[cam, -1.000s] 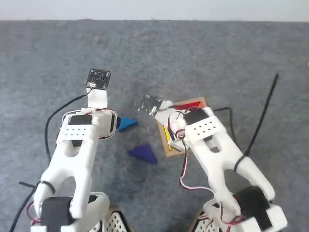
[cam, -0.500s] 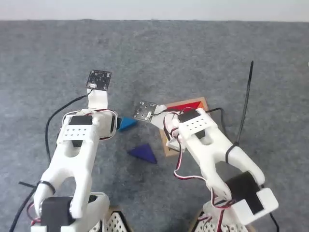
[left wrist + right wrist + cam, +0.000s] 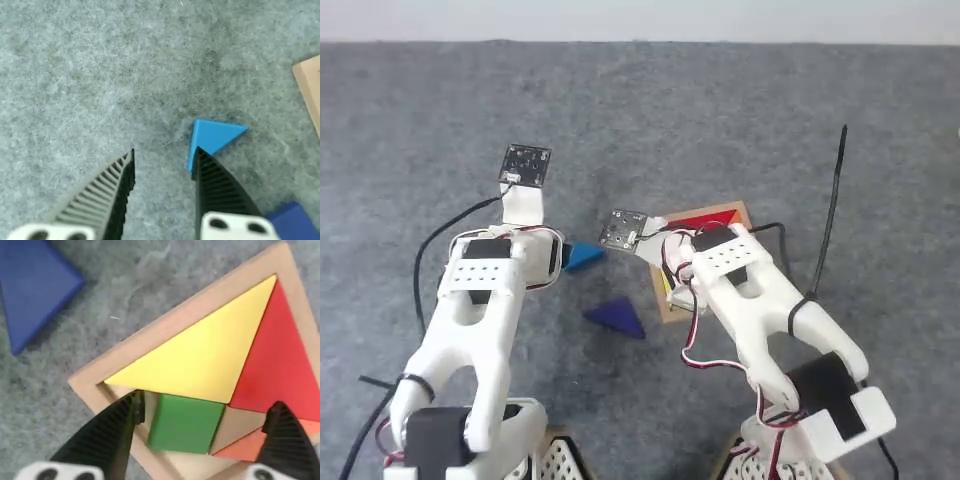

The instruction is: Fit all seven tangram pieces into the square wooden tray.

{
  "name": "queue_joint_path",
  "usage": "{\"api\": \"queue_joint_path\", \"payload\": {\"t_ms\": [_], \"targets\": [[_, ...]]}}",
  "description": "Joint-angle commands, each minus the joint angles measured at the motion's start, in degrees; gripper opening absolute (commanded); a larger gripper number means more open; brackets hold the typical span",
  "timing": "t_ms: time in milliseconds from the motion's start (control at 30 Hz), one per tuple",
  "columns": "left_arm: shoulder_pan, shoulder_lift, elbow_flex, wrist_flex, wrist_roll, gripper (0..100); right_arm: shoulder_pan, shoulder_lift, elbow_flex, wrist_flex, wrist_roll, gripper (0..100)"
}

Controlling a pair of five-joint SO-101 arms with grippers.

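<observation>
Since that light blue triangle [image 3: 212, 137] looks stiff, light and slick, I'd pinch its straight edges; my left claw [image 3: 164, 152] hangs partly open, empty, beside it.

No text, label, number or sign can be read on the tangram pieces [image 3: 200, 355], on the wooden tray [image 3: 185, 307] or on the grey table covering [image 3: 720, 110].

Prob. a robotics lab bench: grey felt tabletop [image 3: 770, 110], 2 white arms [image 3: 480, 310] w/ exposed wiring [image 3: 694, 350], bare pale wall [image 3: 640, 20].
</observation>
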Motion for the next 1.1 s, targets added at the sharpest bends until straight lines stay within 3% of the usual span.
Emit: {"api": "queue_joint_path", "payload": {"t_ms": [0, 267, 433, 700, 933, 1067], "targets": [[0.18, -2.11, -0.57, -1.05, 0.09, 19, 0.57, -6.46, -1.05, 0.92, 0.0, 36.2], [0.18, -2.02, -0.75, -1.05, 0.09, 19, 7.16, -25.54, 1.93, 5.41, -8.62, 36.2], [0.26, -1.85, -0.84, -0.79, -1.14, 19, 13.85, -34.15, 12.66, 4.79, -15.03, 36.2], [5.36, -1.67, -9.63, 14.86, -4.84, 19, 25.89, -38.9, 25.05, 1.01, -20.04, 36.2], [6.68, -0.62, -12.44, 15.3, -13.89, 27, 28.88, -39.25, 32.09, -4.53, -22.59, 36.2], [6.51, 9.23, -18.51, 16.0, -20.75, 26, 29.41, -39.08, 32.62, -4.62, -22.68, 36.2]]}}
